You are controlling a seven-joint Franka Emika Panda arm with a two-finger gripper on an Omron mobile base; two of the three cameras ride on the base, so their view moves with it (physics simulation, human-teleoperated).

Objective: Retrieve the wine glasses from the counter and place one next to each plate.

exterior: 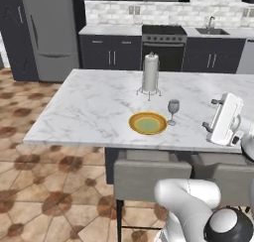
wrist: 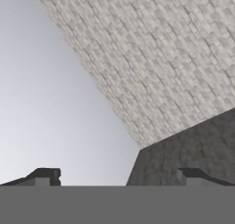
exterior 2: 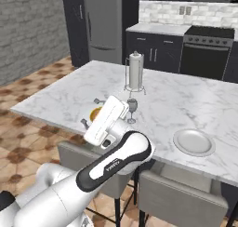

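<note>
1. Gripper [exterior 2: 90, 112] spread wide and empty, raised over the near edge of the island [exterior: 89, 112], pointing up and away toward a brick wall [wrist: 174, 58].
2. Just beyond it: yellow plate [exterior: 148, 123] with one wine glass [exterior: 173, 108] standing upright right beside it. That pair looks done.
3. Further off to the gripper's right: white plate [exterior 2: 194, 142], no glass next to it.
4. Paper-towel roll [exterior: 150, 73] stands behind the glass, not part of the task.
5. Left: fetch the second glass from the counter [exterior: 111, 30] far behind, set it by the white plate. Roughly half done.
</note>
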